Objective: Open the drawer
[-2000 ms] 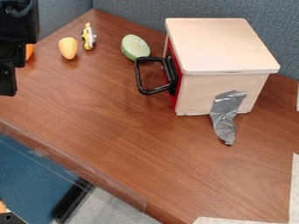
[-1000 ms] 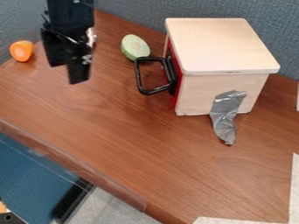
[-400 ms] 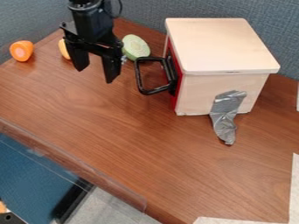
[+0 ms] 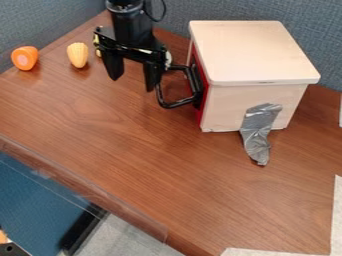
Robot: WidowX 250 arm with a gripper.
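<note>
- And here's the claw, hanging over the desk just beside the black handle, its two fingers wide apart and nothing between them!
- The prize is the drawer, red front facing the claw's side, set in the wooden box at the upper right of the view. It looks shut, front snug to the box, so the opening itself is all to play for.
- The step in hand, by my reading: lining up on that handle. One finger overlaps the near end of the loop in this view, but whether it touches, or is inside the loop or merely above it, I can't tell.
- What's called for next? Get lower and a touch closer to the box, one finger inside the loop and the other outside, then close on the bar or simply hook it.
- After that, a straight pull away from the box, along the drawer's own line. Go in too high and the fingers could skim over the bar; pull crooked and the drawer might bind or the box twist.
</note>
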